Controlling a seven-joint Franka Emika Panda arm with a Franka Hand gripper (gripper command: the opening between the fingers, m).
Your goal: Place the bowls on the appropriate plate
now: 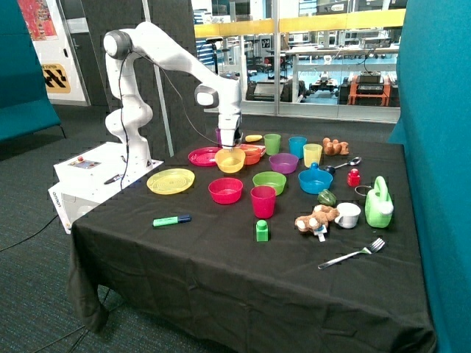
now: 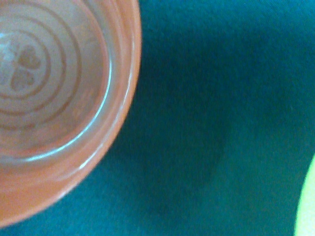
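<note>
My gripper [image 1: 229,147] reaches down onto the rim of the yellow bowl [image 1: 229,162] and is shut on it, between the pink plate [image 1: 202,157] and an orange bowl [image 1: 252,154]. In the wrist view the orange bowl [image 2: 49,98] fills one corner, showing its ringed inside very close, with dark cloth beyond; the fingers do not show there. The pink-red bowl [image 1: 225,190] sits on the cloth nearer the front, beside the pink-red cup [image 1: 263,201]. The yellow plate [image 1: 171,180] lies bare near the table's robot-side edge; a sliver of it [image 2: 310,206] shows in the wrist view.
Green [image 1: 269,182], purple [image 1: 283,162] and blue [image 1: 315,180] bowls crowd the middle, with three cups [image 1: 297,146] behind. A marker [image 1: 171,220], green block [image 1: 262,231], plush toy [image 1: 316,218], white cup [image 1: 347,215], watering can [image 1: 379,202] and fork [image 1: 353,254] lie toward the front.
</note>
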